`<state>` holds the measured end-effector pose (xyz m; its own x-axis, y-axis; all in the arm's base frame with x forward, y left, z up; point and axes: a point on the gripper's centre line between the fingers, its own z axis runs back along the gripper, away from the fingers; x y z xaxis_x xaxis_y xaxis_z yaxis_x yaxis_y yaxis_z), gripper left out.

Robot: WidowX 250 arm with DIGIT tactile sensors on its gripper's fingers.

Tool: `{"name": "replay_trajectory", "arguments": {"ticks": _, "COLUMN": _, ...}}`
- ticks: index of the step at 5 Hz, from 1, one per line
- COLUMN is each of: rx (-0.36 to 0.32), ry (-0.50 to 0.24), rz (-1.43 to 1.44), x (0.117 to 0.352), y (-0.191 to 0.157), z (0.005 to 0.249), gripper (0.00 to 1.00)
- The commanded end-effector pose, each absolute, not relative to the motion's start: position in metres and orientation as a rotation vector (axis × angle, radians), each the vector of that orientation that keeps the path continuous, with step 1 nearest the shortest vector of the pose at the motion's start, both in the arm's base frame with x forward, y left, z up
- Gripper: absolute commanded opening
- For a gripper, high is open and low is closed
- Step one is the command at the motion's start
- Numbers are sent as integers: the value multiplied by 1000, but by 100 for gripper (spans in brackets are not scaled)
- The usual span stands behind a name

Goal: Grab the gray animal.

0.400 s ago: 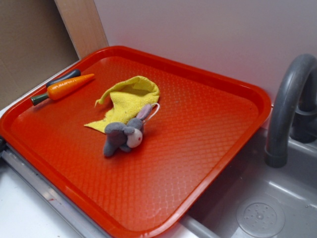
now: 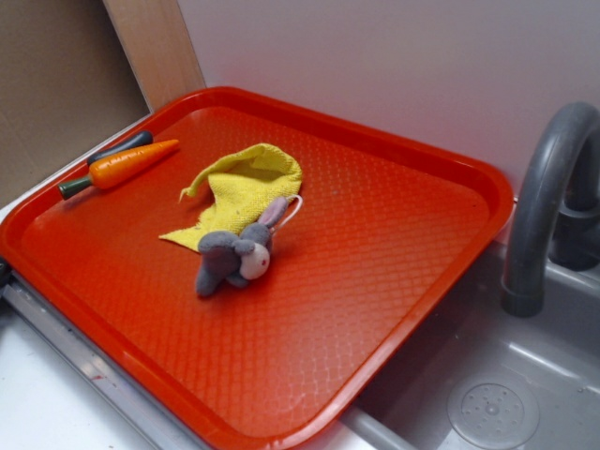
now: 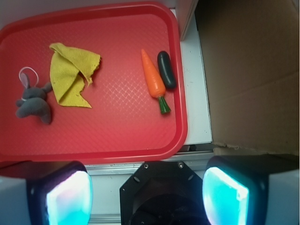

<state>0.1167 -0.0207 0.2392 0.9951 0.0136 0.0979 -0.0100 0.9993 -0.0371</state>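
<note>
Gray animal (image 2: 234, 258) lies on red tray (image 2: 394, 281) touching yellow cloth (image 2: 239, 192); hand (image 3: 147, 194) wide apart, empty.

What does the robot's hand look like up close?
In the wrist view, the tool has two chunky fingers with glowing turquoise pads in dark frames. Between them sits a black, angular mount with two small screws. No cables or markings show.

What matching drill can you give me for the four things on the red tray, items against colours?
Items:
1. plush bunny
2. folded cloth
3. toy carrot
4. rounded piece beside the carrot

Colours:
A. orange with a green stem
B. gray
C. very dark
D. yellow

Pairs: 1-B, 2-D, 3-A, 4-C
</note>
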Motion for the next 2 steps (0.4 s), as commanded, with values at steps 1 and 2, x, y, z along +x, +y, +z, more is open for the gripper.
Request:
{"name": "replay_trajectory", "arguments": {"ticks": 1, "rx": -25, "ry": -127, "rz": -182, "x": 145, "y": -65, "z": 242, "gripper": 100}}
{"name": "replay_trajectory", "arguments": {"ticks": 2, "rx": -30, "ry": -146, "rz": -270, "x": 152, "y": -89, "z": 243, "gripper": 100}}
